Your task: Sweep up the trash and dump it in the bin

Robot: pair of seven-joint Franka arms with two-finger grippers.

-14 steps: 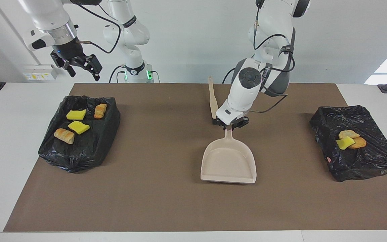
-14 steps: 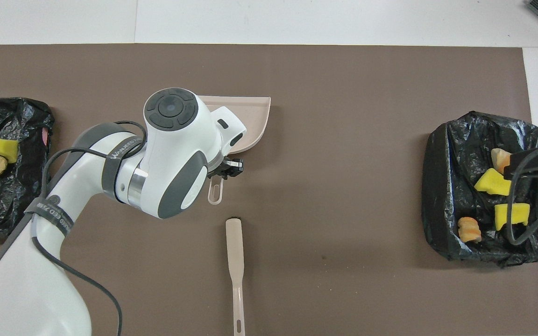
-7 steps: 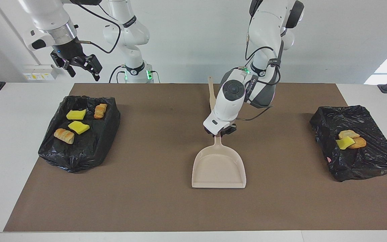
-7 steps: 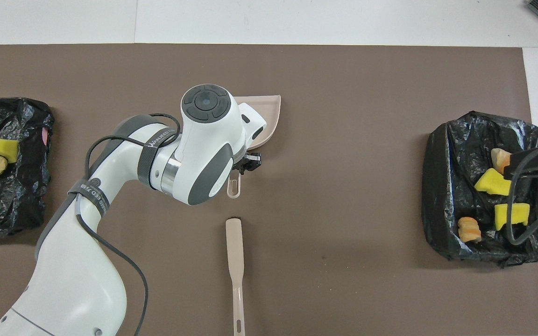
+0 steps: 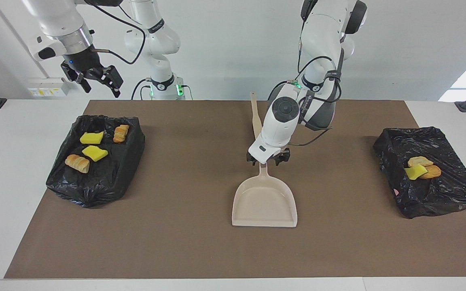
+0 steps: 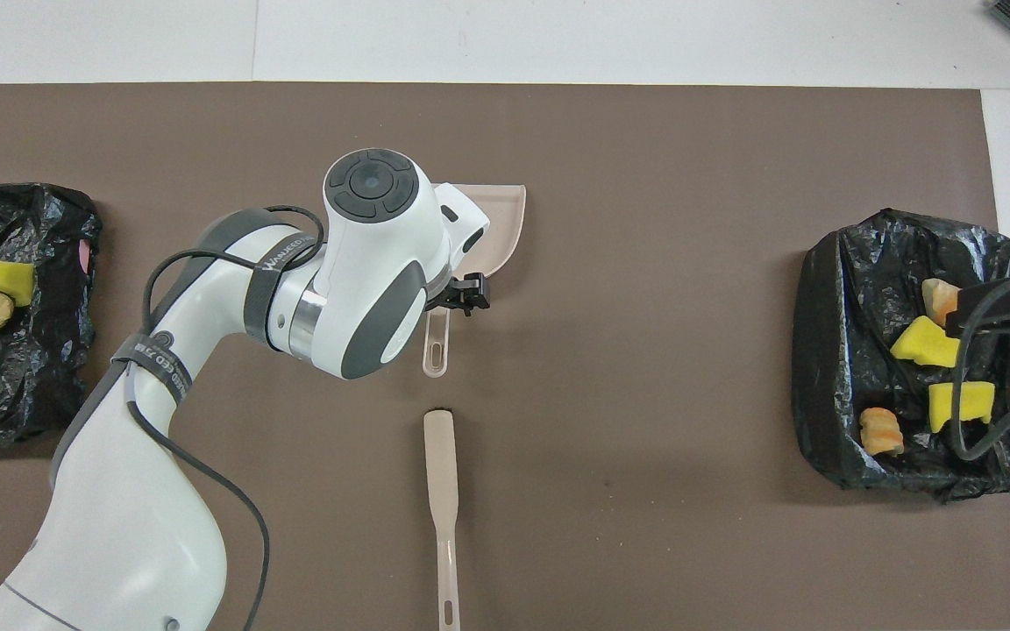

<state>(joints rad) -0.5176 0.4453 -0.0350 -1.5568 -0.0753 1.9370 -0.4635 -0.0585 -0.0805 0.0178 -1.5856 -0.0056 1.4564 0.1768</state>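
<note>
Brown mat: yellow and tan trash (image 5: pixel 89 148) apparently inside black bins (image 5: pixel 95 169).

The left claw (image 5: pixel 268 159) has let go of the dustpan (image 5: pixel 264 204) handle, its fingers now spread above it.

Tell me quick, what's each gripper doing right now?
Left gripper: open, above the dustpan handle, not gripping.
Right gripper: open, holding nothing, waiting above the bin at its end.
</note>
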